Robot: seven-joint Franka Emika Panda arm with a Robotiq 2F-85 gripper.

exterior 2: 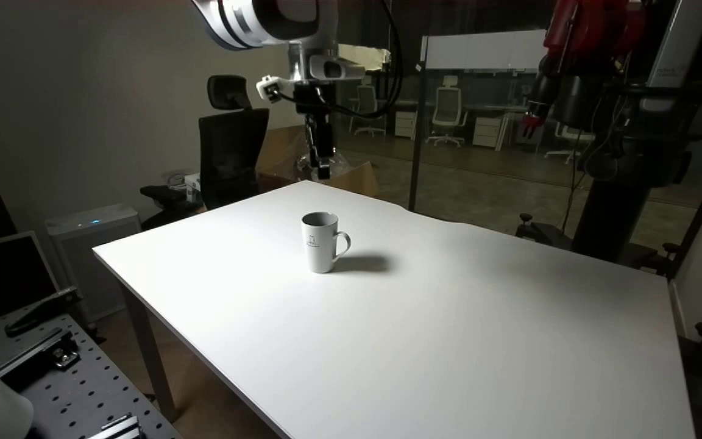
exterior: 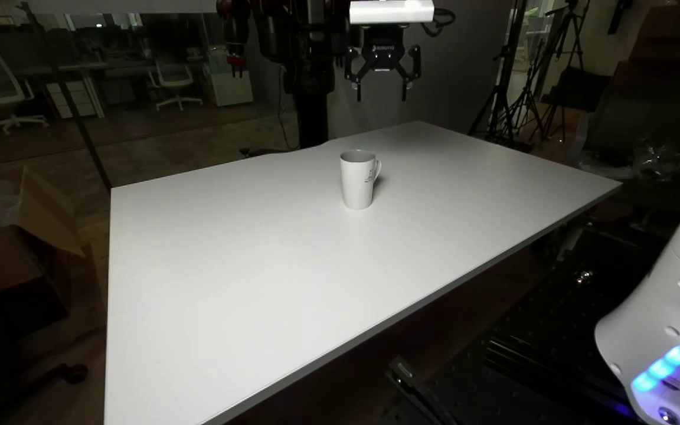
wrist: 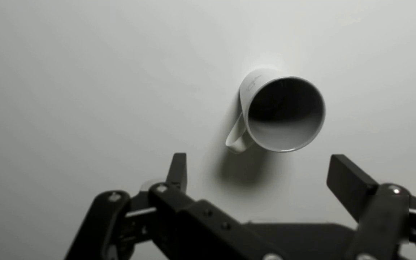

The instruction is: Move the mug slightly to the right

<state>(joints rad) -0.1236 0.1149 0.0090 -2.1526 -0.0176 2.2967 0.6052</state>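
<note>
The white mug point(exterior: 356, 186) stands upright on the white table in both exterior views point(exterior 2: 320, 251). It has a small dark print and a side handle. In the wrist view I look down into the mug point(wrist: 284, 131), its dark inside showing and its handle pointing to the lower left. My black gripper point(exterior: 381, 92) is open and empty, high above the table, apart from the mug. It also hangs above the mug in an exterior view point(exterior 2: 323, 171). In the wrist view the wide-apart fingers point(wrist: 257, 157) lie below the mug in the picture.
The large white table point(exterior: 245, 254) has a straight near edge and a curved notch in another edge point(exterior 2: 430, 215). A dark robot with red parts point(exterior: 310, 53) stands behind the table. A black chair point(exterior 2: 233, 152) and a cardboard box point(exterior 2: 357, 181) stand beyond the table.
</note>
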